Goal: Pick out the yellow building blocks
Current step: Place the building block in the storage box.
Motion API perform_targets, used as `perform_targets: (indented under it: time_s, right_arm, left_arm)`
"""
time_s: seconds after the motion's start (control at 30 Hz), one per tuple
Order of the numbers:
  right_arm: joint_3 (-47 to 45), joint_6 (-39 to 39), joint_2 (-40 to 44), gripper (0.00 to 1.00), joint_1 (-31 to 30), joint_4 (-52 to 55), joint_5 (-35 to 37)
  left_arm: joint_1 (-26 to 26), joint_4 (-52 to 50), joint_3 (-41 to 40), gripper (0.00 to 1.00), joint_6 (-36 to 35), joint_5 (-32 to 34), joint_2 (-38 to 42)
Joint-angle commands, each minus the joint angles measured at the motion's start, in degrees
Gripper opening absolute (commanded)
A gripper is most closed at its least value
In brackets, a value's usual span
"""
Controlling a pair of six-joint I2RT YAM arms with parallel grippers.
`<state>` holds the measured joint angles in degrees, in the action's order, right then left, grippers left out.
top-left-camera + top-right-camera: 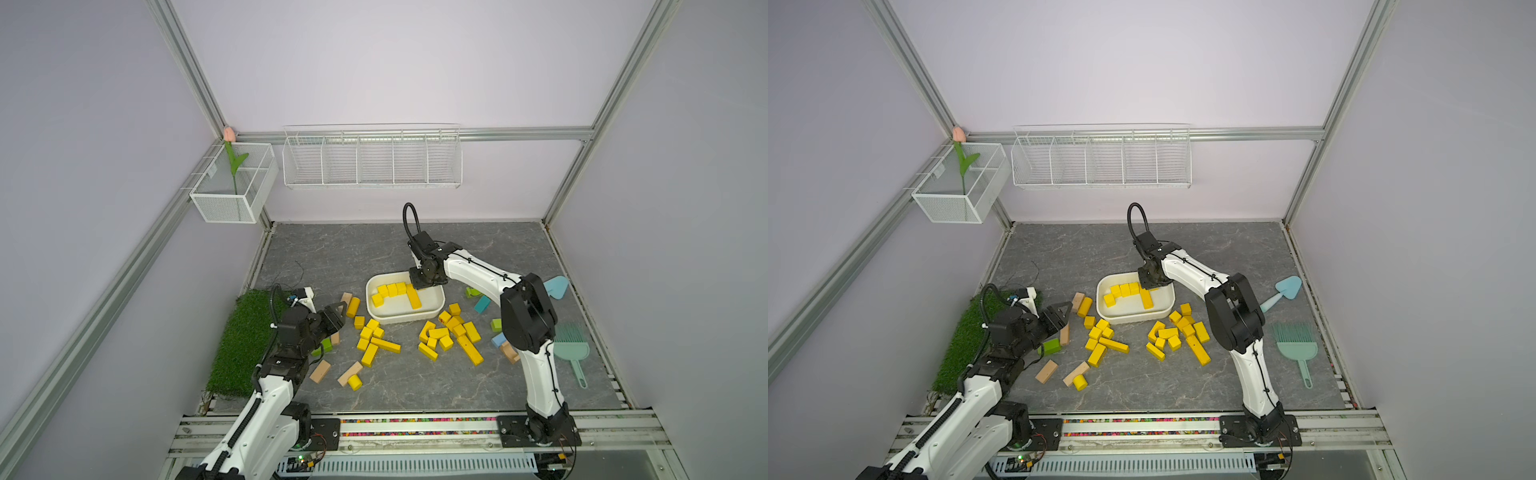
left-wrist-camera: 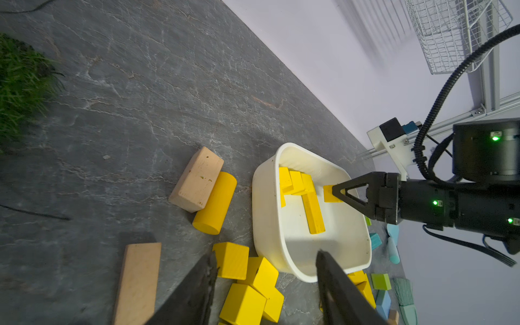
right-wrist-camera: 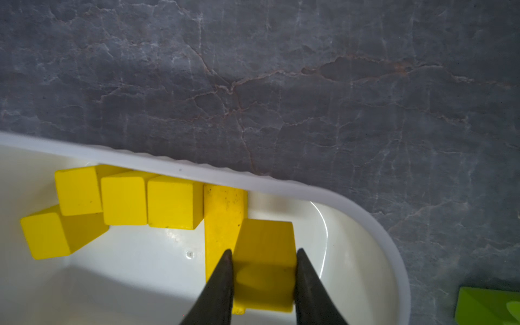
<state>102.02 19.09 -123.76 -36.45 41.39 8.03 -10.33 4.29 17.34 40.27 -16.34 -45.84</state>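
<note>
On your surface (image 1: 374, 249), the white tub (image 1: 415, 316) holds a row of yellow building blocks (image 1: 390, 289); more lie heaped just before it. Your right claw (image 3: 264, 250) grips one yellow cube (image 3: 264, 236) inside the tub; your left claw (image 2: 266, 254) stands part-open, empty.

In a top view, a green artificial-grass mat (image 1: 241, 345) lies lower left. A teal plastic brush (image 1: 571, 345) lies right of centre.
</note>
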Motion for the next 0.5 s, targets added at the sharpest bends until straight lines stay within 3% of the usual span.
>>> perform_targets:
  time_s: [0.0,0.47]
  right_arm:
    - [1.33,-1.68,-1.47,0.28,0.41,-1.74,2.22]
    - [3.26,-0.39,-4.98,0.29,1.00,-2.83,0.38]
  left_arm:
    - [0.74,2.36,-0.80,0.59,0.75,-1.56,-0.34]
    - [1.89,3.35,-1.21,0.58,1.12,-2.99,-1.07]
